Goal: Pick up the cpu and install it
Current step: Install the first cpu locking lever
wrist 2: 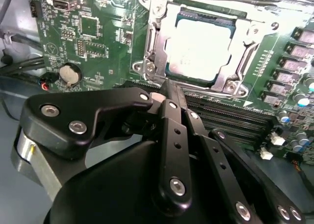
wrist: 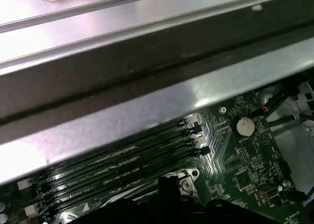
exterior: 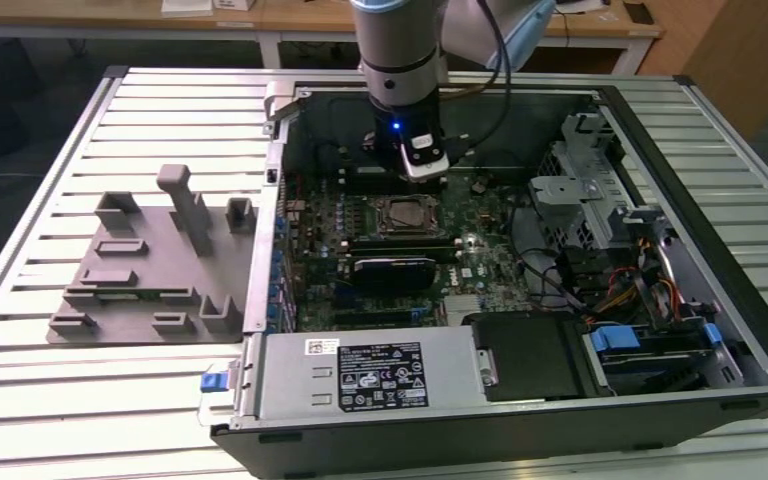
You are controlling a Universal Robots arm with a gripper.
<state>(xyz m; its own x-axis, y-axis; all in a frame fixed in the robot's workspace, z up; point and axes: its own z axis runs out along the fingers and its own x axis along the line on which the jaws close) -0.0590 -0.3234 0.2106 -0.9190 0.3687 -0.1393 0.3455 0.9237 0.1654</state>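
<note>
I am holding my gripper [wrist 2: 167,94] pressed together and empty, hovering just beside the socket [wrist 2: 196,45] inside the open case [exterior: 518,400] on the bench [exterior: 157,380]. The cpu [wrist 2: 198,47] is sitting flat in the socket under its metal frame, so it looks already seated. The tray [exterior: 144,270] is lying left of the case.

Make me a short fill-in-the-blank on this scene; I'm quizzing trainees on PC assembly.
1. The cpu sits in the motherboard's ____.
2. The grey holder tray lies on the slatted table, ____ the computer case.
3. The gripper is inside the case, just beside the ____.

Missing words: socket; outside; cpu
</note>
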